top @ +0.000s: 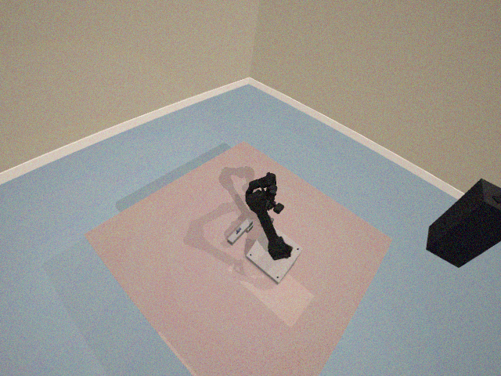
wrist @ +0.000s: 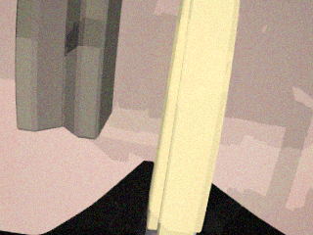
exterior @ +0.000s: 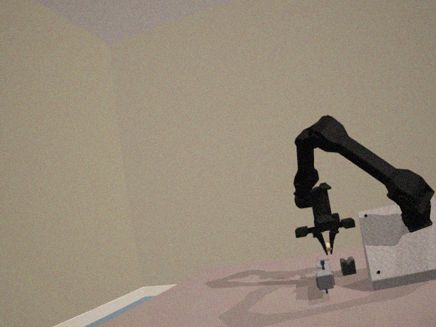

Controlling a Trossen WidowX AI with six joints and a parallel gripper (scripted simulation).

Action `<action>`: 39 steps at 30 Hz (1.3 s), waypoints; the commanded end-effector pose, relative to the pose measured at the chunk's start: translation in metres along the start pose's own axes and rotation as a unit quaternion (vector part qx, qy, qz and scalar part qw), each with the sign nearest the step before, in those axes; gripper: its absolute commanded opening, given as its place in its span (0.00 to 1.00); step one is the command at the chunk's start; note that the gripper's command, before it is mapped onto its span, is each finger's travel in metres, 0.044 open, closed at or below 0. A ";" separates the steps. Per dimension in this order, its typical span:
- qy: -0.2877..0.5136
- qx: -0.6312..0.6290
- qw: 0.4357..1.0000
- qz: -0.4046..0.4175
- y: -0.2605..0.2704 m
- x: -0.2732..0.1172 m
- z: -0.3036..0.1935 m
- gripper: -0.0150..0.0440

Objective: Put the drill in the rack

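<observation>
My gripper (exterior: 328, 253) (wrist: 163, 174) is shut on the pale yellow drill (exterior: 328, 245) (wrist: 201, 113), a long straight bar. The drill is in the air, clear of the grey block (top: 232, 238) (exterior: 324, 281) and above its level in the exterior view. A dark blue key (top: 238, 231) (exterior: 322, 263) shows on the block. The dark grey rack (top: 250, 227) (exterior: 348, 266) (wrist: 44, 83) has a V-shaped notch and stands beside the block, toward the arm's base. In the wrist view the rack is left of the drill, its groove running nearly along the drill. The drill's far end is out of that view.
The arm stands on a pale base plate (top: 277, 272) (exterior: 394, 258) with dark bolt holes, close to the rack. All this is on a pink surface (top: 174, 262) with arm shadows across it. A large black box (top: 461, 230) is at the far right of the top view.
</observation>
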State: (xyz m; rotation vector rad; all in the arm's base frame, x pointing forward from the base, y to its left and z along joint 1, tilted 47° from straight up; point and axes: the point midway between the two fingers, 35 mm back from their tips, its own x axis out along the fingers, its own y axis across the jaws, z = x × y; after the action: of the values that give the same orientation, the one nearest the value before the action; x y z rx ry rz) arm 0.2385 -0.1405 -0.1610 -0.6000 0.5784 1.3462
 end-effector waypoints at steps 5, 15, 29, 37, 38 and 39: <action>0.001 0.000 1.000 0.000 0.014 0.000 -0.003 0.25; 0.001 0.000 1.000 0.001 0.029 0.001 -0.007 0.25; 0.002 0.001 1.000 0.001 0.050 0.001 -0.012 0.25; 0.002 0.000 1.000 0.001 0.050 0.012 -0.013 0.25; 0.002 0.000 1.000 0.001 0.050 0.014 -0.013 0.25; 0.002 0.000 1.000 0.001 0.050 0.015 -0.013 0.25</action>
State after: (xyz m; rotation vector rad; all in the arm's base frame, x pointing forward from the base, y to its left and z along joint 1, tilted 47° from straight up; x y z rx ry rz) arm 0.1903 -0.1382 -0.1802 -0.6093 0.5829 1.3495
